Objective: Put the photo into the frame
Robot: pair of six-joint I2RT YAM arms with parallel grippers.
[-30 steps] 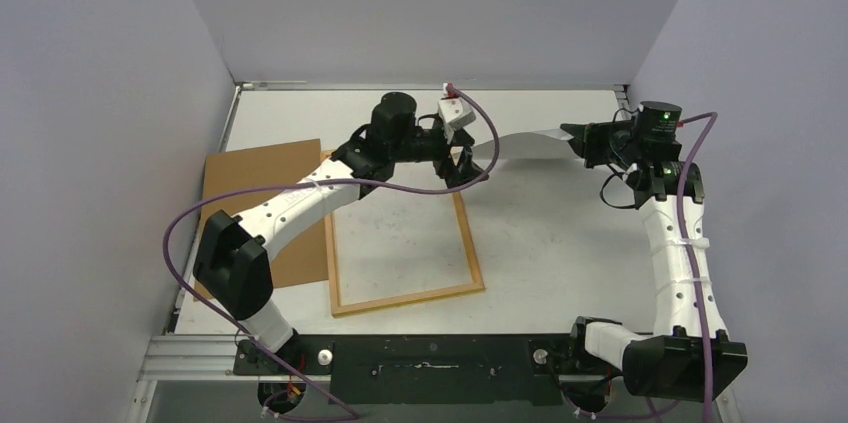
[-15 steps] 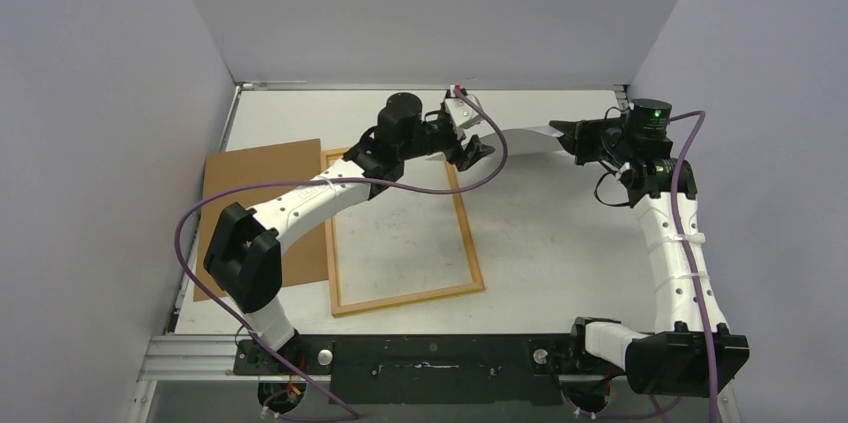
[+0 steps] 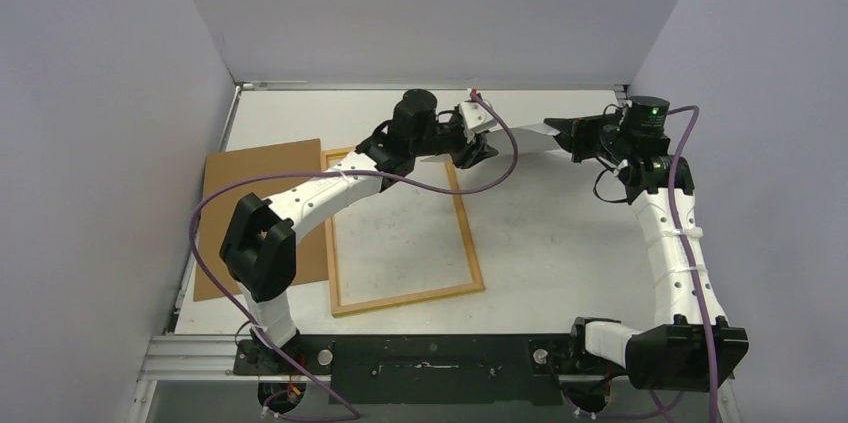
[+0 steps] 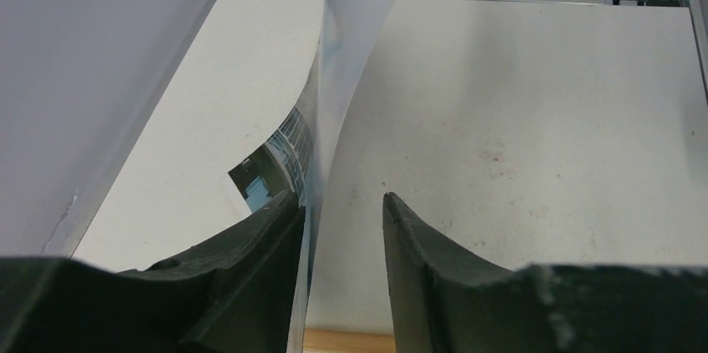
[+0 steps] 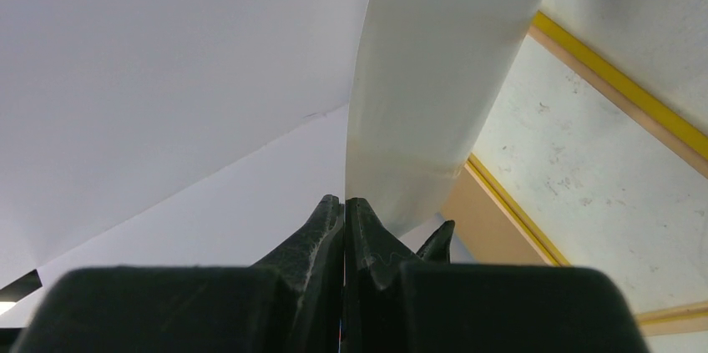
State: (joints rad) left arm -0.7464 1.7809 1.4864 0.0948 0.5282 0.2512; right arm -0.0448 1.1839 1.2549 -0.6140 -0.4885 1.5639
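Remotely, I see the pale desk [image 3: 560, 243] carrying a brown backing board [image 3: 255, 178] at left, with the frame [image 3: 410, 299] lying flat just beside it. The photo [image 4: 355, 44] is held bowed in the air past the frame's far end, between both arms. The right jaws are clenched on one edge. The left jaws stand apart around the other, with the sheet against one finger.

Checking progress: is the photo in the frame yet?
Out. The photo hangs curved in the air, pinched in the right claw, the left claw open around it; the frame holds nothing.
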